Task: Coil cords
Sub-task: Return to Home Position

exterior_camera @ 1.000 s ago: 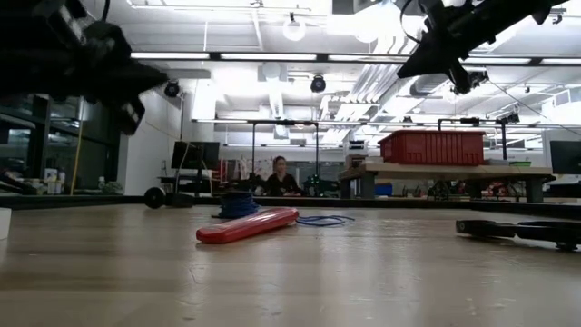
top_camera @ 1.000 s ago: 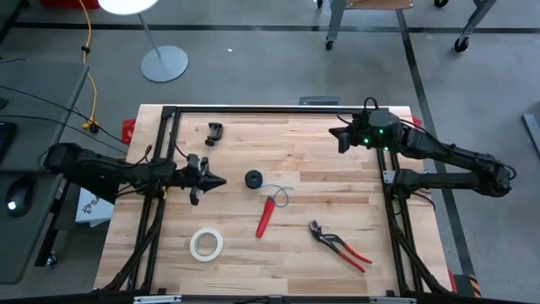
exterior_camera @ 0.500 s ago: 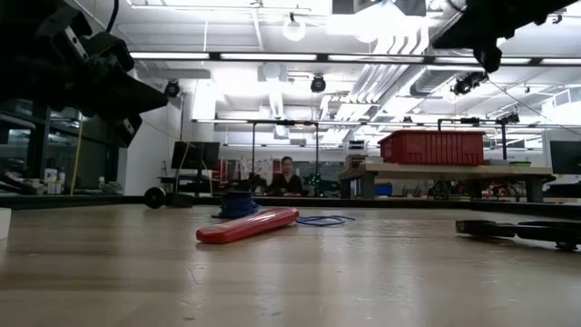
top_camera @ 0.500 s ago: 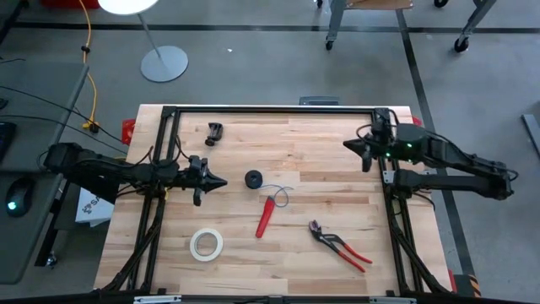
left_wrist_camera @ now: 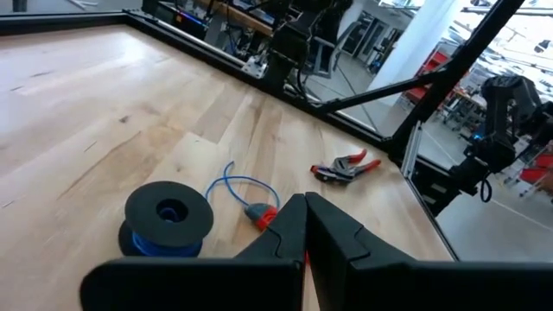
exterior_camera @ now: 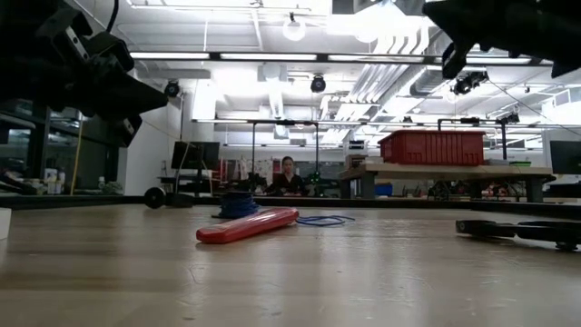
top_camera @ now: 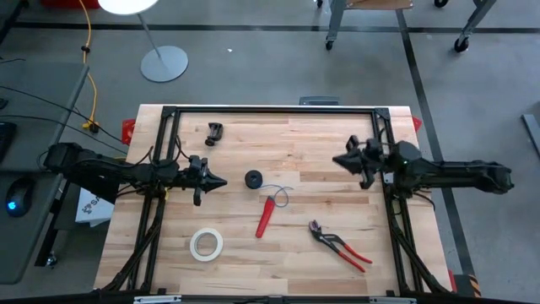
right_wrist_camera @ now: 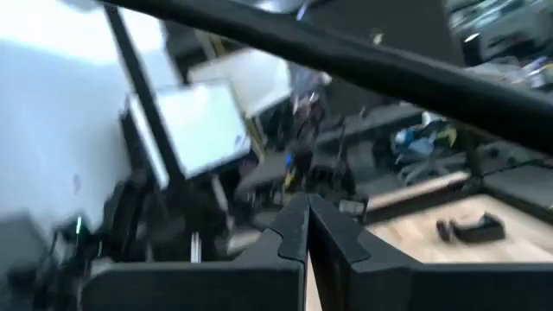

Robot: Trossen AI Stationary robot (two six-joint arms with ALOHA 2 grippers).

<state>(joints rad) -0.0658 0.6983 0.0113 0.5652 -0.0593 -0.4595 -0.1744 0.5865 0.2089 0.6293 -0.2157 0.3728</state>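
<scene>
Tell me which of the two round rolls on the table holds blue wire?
The small black spool mid-table: blue wire is wound on it. The white tape roll has none.

right gripper — swung back from the far side | now opposite the spool

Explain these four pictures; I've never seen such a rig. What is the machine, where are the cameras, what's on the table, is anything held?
This is a robot with two dark arms at a wooden table. One picture looks straight down, one level across the tabletop, and two come from wrist cameras. The left gripper hovers beside the black spool, whose thin blue wire trails in a loose loop. The right gripper hangs over the table's right side. Both are shut and hold nothing. Also lying there: a red-handled tool, pliers, a white tape roll and a small black clamp.
</scene>
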